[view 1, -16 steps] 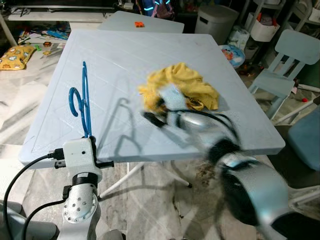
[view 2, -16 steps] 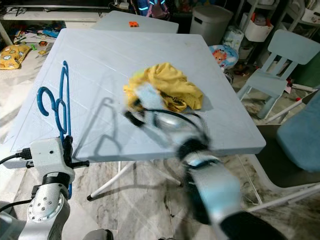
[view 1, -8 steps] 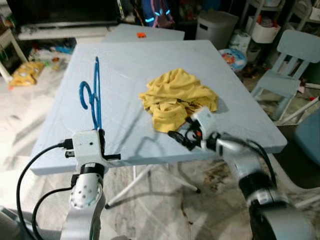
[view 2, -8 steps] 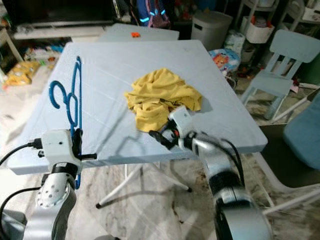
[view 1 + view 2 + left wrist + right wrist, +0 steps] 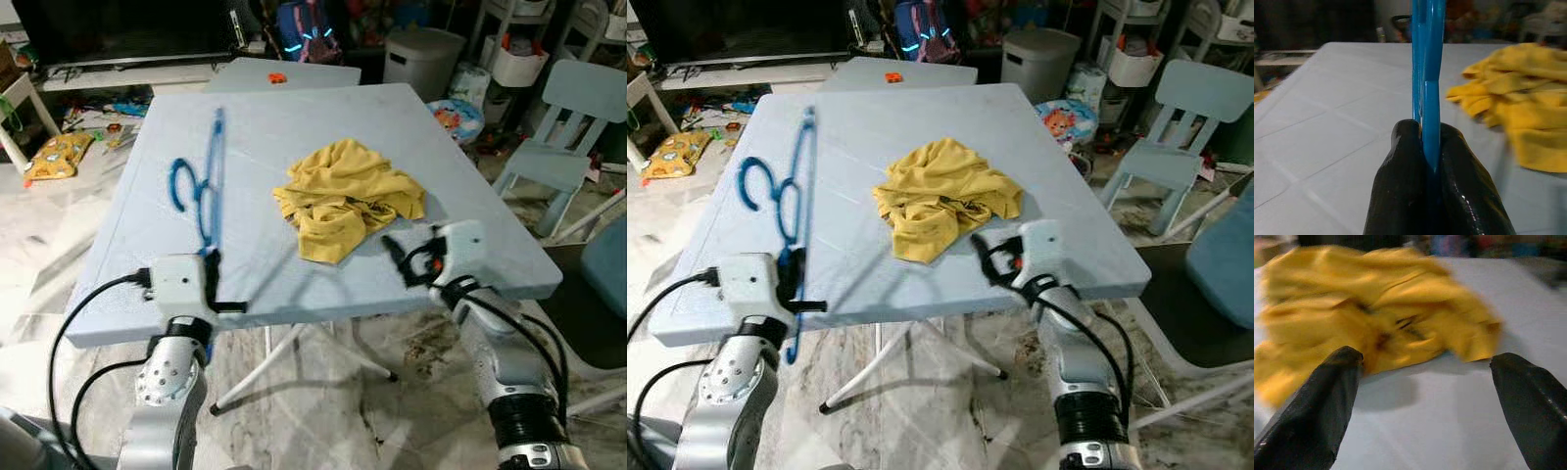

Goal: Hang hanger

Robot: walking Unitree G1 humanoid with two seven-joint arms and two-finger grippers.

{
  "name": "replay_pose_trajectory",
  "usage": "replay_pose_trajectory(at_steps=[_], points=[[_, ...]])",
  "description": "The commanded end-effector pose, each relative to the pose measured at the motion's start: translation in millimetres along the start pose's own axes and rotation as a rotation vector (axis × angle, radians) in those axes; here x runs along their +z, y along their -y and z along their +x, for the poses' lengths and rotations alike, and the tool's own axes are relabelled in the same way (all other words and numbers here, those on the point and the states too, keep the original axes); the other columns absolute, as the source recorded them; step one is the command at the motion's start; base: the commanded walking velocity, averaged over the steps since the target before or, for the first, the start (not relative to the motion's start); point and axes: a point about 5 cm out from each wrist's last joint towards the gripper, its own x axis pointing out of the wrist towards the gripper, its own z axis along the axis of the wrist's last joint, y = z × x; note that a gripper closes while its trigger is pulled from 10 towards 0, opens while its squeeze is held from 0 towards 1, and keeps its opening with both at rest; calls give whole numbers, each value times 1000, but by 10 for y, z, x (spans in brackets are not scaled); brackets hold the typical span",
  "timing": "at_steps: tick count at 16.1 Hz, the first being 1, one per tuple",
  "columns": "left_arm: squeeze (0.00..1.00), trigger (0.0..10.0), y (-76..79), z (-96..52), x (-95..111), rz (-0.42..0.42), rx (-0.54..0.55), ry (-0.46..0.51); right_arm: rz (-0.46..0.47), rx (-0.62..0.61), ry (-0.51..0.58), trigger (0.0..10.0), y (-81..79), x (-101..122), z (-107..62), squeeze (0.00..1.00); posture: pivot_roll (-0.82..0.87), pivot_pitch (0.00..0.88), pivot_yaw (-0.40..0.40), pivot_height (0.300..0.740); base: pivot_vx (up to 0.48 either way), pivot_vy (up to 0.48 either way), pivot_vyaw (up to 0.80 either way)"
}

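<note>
Since a second ago the right pincer has pulled back off the yellow cloth and now hovers at the near right edge of the surface, fingers spread wide with nothing between them; the left arm has kept its grip throughout.

Nearest the robot, the left pincer sits at the near left edge, pressed together partway along the blue hanger. Left wrist view confirms both black fingers clamp the thin blue bar edge-on. From there the hanger stands up and leans away over the surface, hook toward the left side, so it is held in the air and not lying flat.

Handling guess: thin plastic, light, stiff, a bit slick, so a firm pinch on a straight stretch of bar looks right; held like this it may swing or twist. Hook end should stay free for hanging.

Just beyond the right pincer lies the crumpled cloth, soft and limp, near mid-surface, apart from the hanger. Right wrist view shows it blurred ahead of the spread fingers.

Further back: a light blue chair to the right, a bin, floor clutter.
</note>
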Motion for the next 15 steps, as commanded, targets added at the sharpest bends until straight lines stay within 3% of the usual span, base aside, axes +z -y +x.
replay_pose_trajectory(at_steps=[1, 5, 8, 10, 15], points=[[0, 10000, 31, 37, 30, 14, -51, 28, 25, -91, 23, 10000, 61, 61, -28, 0, -45, 0, 27, 740, 0, 0, 0], [0, 10000, -37, 138, 51, 60, -5, 66, 35, -154, 58, 10000, 75, 138, -28, 0, -48, 0, 26, 740, 0, 0, 0], [0, 10000, -98, 163, 57, 78, 38, 78, -69, -146, 32, 10000, 70, 136, 7, 0, -41, 0, 18, 740, 0, 0, 0], [0, 10000, -104, 179, 31, 83, 51, 76, 53, -135, 29, 10000, 60, 94, 13, 0, -40, 0, 9, 740, 0, 0, 0], [0, 10000, -35, 168, -58, 60, 41, 48, -57, -113, -14, 10000, 12, 39, -65, 0, -73, 0, -6, 740, 0, 0, 0]])
